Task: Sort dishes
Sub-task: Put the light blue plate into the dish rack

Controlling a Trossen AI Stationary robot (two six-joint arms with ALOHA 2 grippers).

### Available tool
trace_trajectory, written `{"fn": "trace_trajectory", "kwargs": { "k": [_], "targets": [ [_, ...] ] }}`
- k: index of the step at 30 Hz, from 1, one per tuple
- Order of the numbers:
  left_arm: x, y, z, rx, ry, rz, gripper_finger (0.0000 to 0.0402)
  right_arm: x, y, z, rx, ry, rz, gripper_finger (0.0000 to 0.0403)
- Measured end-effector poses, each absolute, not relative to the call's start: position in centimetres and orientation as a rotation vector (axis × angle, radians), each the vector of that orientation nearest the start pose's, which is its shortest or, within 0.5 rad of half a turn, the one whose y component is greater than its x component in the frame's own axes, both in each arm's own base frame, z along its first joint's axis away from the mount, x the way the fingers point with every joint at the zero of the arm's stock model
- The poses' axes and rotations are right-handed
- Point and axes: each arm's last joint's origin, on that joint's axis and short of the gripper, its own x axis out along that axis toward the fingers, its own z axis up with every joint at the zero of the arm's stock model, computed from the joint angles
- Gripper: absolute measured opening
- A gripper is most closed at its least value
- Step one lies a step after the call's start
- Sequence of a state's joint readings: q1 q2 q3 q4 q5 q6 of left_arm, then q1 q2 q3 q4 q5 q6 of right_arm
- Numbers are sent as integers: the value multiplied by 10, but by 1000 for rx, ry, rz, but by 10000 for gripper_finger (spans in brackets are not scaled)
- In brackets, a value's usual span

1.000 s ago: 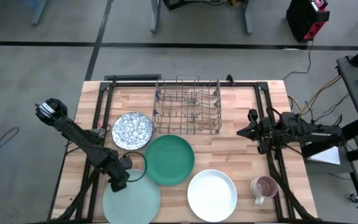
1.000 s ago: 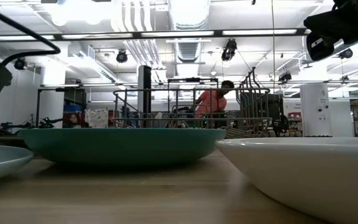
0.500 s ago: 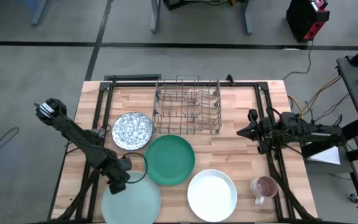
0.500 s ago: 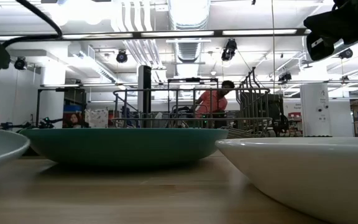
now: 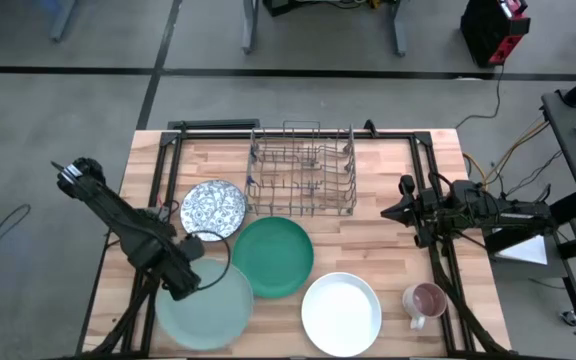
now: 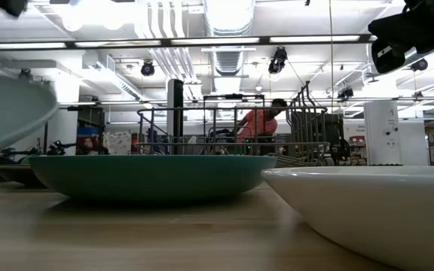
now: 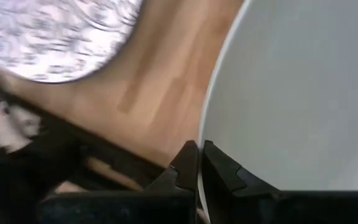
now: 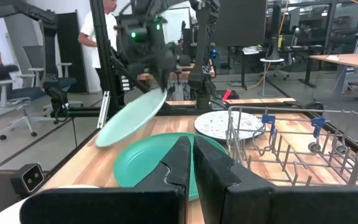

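Note:
My left gripper (image 5: 180,281) is shut on the large pale mint plate (image 5: 208,305) at the near left of the table. The plate is in the air; it also shows in the low view (image 6: 6,109) and the right wrist view (image 8: 129,121). The dark teal-green plate (image 5: 273,257) lies flat mid-table. The white plate (image 5: 341,313) lies near the front edge, and the blue-and-white speckled dish (image 5: 213,209) lies left of the rack. My right gripper (image 5: 405,212) waits shut and empty at the table's right side. My left gripper pinches the mint plate's rim (image 7: 207,149) between its two fingers, at the plate's far-left edge (image 5: 190,283). The plate is lifted clear of the table. It is tilted, with the held edge high and the opposite edge (image 8: 104,140) lower.
A metal wire rack (image 5: 303,170) stands at the far middle of the table. A mug (image 5: 425,300) stands at the near right. A person (image 6: 256,120) shows in the room behind the table.
My left gripper has gone up with the mint plate. The plate lay on the table a second ago; now it is lifted clear and tilted.

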State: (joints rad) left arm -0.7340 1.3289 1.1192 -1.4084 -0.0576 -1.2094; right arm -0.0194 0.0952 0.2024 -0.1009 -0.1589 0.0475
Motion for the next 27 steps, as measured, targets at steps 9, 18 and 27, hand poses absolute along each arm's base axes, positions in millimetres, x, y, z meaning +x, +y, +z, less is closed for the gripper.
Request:
{"fn": "trace_trajectory", "kwargs": {
  "k": [9, 18, 27],
  "targets": [
    [157, -130, 343, -294, 1254, 441, 0, 91, 3, 215, 50, -3, 139, 11],
    [174, -130, 416, 96, 642, 394, 0, 91, 3, 215, 49, 2, 138, 11],
    [192, -145, 493, 474, 255, 201, 0, 91, 3, 214, 32, 4, 136, 11]
  ]
}}
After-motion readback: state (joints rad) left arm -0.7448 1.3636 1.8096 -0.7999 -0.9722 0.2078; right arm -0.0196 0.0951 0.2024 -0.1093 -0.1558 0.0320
